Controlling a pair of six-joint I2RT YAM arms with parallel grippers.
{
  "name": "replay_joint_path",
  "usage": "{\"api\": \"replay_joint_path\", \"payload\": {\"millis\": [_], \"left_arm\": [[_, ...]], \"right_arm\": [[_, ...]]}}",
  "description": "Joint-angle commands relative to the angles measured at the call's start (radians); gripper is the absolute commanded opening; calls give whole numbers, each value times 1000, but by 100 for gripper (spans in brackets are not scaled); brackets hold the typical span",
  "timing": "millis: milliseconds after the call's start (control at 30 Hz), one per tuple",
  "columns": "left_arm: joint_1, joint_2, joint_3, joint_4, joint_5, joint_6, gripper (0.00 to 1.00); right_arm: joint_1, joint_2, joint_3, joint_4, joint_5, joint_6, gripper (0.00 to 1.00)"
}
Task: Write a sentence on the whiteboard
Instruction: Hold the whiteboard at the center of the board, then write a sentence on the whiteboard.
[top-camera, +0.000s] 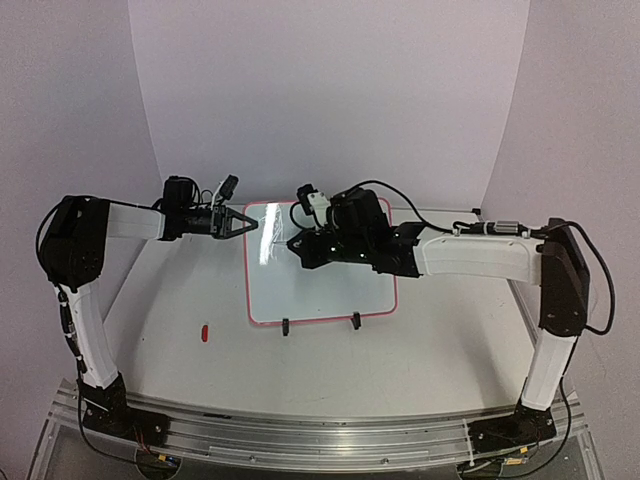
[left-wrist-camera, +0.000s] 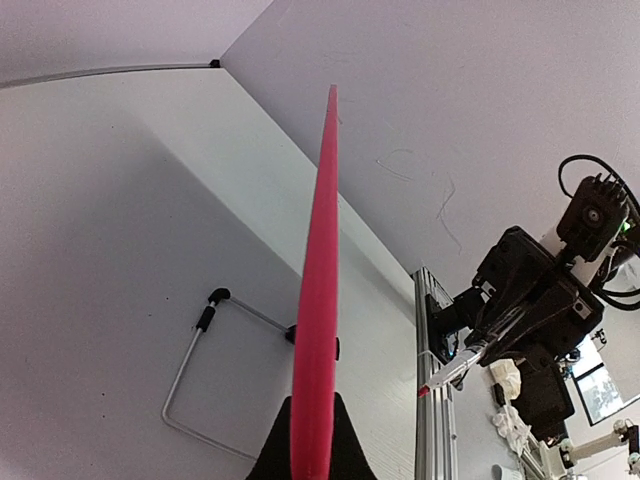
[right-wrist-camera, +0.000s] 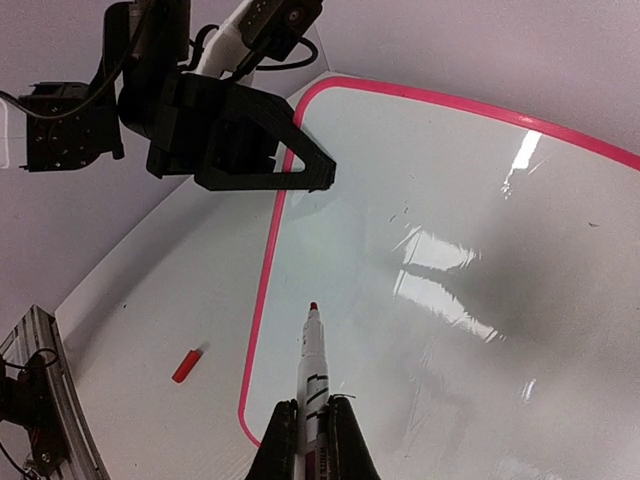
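Note:
The whiteboard (top-camera: 320, 290) stands propped up in the middle of the table, glossy white with a thin pink frame, and its face is blank: no sentence shows on it. My left gripper (top-camera: 250, 222) is shut on the board's far left edge. In the left wrist view the gripper (left-wrist-camera: 312, 410) clamps the frame (left-wrist-camera: 320, 250), seen edge-on. My right gripper (top-camera: 298, 245) hovers over the board's upper left part. In the right wrist view it (right-wrist-camera: 312, 405) is shut on a white marker (right-wrist-camera: 312, 360), uncapped, whose red tip is close to the board (right-wrist-camera: 450, 180), near its left edge.
A red marker cap (top-camera: 204, 332) lies on the table left of the board and also shows in the right wrist view (right-wrist-camera: 186, 365). Two black clip feet (top-camera: 285, 326) sit on the board's near edge. A wire stand (left-wrist-camera: 190, 370) shows beside the board.

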Motion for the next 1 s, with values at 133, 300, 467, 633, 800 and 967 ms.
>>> {"api": "replay_joint_path", "payload": {"millis": [133, 300, 467, 633, 800, 967], "left_arm": [[-4, 4, 25, -8, 3, 63, 0], [-4, -2, 18, -27, 7, 121, 0], [-4, -8, 7, -35, -1, 165, 0], [-4, -11, 4, -40, -6, 174, 0], [-4, -11, 7, -41, -8, 175, 0], [-4, -8, 10, -44, -12, 175, 0]], "right_arm": [[-4, 69, 145, 36, 8, -44, 0], [-4, 119, 216, 34, 18, -60, 0], [-3, 155, 279, -4, 62, -82, 0], [3, 189, 337, -60, 90, -98, 0], [11, 207, 362, -110, 151, -106, 0], [13, 211, 374, -148, 114, -100, 0]]}}
